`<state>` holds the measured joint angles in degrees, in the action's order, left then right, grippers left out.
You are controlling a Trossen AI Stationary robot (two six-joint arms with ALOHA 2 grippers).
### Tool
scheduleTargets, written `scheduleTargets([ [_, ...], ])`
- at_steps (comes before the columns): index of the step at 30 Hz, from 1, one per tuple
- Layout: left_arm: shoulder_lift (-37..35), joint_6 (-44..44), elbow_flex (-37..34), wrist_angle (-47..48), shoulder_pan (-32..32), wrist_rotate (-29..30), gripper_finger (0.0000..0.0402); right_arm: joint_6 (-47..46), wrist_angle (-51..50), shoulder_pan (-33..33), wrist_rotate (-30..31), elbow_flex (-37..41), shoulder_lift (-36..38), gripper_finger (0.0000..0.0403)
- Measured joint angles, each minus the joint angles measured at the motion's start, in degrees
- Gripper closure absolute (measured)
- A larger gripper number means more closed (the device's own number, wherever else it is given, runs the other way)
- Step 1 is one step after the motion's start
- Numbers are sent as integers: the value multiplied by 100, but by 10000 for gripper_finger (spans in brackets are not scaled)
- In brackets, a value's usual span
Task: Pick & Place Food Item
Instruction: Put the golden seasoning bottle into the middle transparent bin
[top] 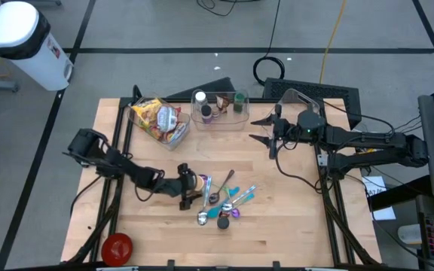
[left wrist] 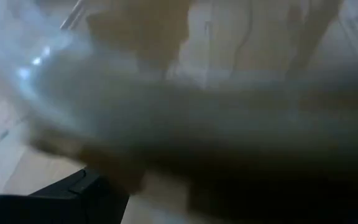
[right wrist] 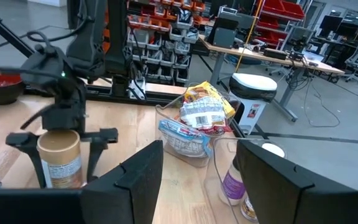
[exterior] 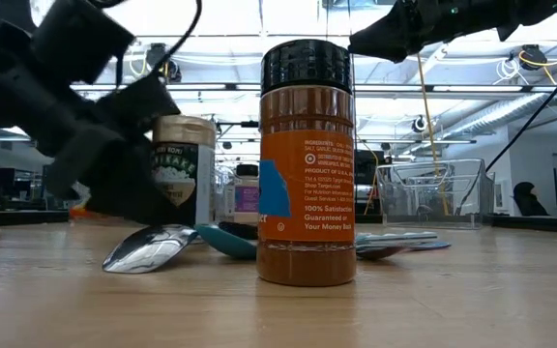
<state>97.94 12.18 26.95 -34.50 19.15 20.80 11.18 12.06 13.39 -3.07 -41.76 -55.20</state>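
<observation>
A small jar with a tan lid (top: 190,179) stands upright on the wooden table (top: 292,218); it also shows in the right wrist view (right wrist: 59,158) and the low view (exterior: 186,169). My left gripper (top: 186,185) is open, one finger on each side of the jar; whether they touch it I cannot tell. An orange spice bottle with a black cap (exterior: 307,164) stands near the table's near edge. My right gripper (top: 261,128) is open and empty, raised over the table's far right, by the clear bins.
A clear bin of snack bags (top: 158,120) and a clear bin with small bottles (top: 218,107) stand at the far edge. Several spoons (top: 226,202) lie right of the jar. A red bowl (top: 117,246) sits at the near left corner.
</observation>
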Motion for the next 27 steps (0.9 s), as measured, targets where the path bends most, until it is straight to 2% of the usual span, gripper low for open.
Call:
scheduleTargets([
  [6,34,372,41,-76,-148,-15,46,0,-9,0,0,0,0,206],
  [11,34,310,41,-68,-190,-17,49,0,-9,0,0,0,0,206],
  [14,34,267,41,-76,-187,-22,70,0,-9,0,0,0,0,206],
  [18,31,49,39,-153,-164,-28,121,0,-9,0,0,0,0,206],
  [23,-169,121,36,-156,-135,-45,122,0,-9,0,0,0,0,206],
  [27,-624,341,36,22,-150,-34,122,-2,-9,0,0,0,0,206],
])
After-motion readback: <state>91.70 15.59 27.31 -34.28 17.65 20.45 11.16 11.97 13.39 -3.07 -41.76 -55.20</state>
